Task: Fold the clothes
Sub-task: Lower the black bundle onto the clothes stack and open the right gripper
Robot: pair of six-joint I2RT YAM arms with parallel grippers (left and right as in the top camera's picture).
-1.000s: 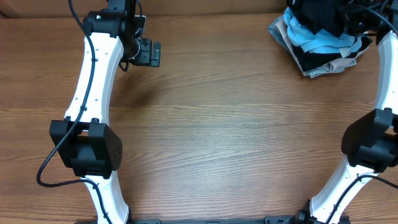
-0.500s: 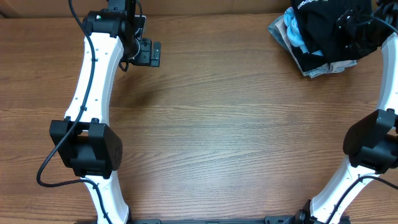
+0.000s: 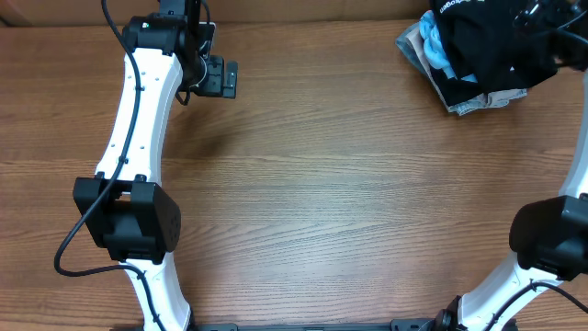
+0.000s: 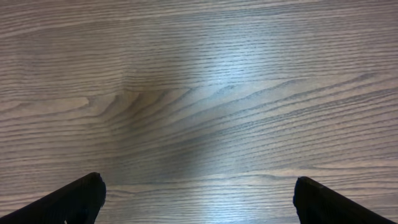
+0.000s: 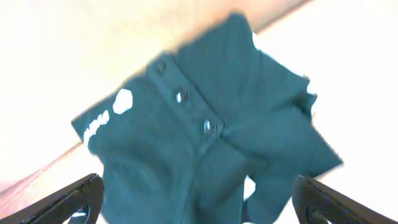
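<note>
1. Left gripper (image 3: 219, 77): jaws apart over bare wood-grain tabletop (image 3: 349, 202).
2. Black garment (image 3: 487, 41): far right corner, draped over a pile including a light blue shirt (image 3: 430, 41). Only the right wrist view shows its buttons (image 5: 180, 96).
3. Right gripper (image 5: 196, 190): jaws apart above the garment. A second ago more blue showed.

We're looking down at a brown wood-grain table (image 3: 322, 202) that's filling pretty much the whole view. A soft glare (image 4: 211, 68) is bouncing off the grain.
</note>
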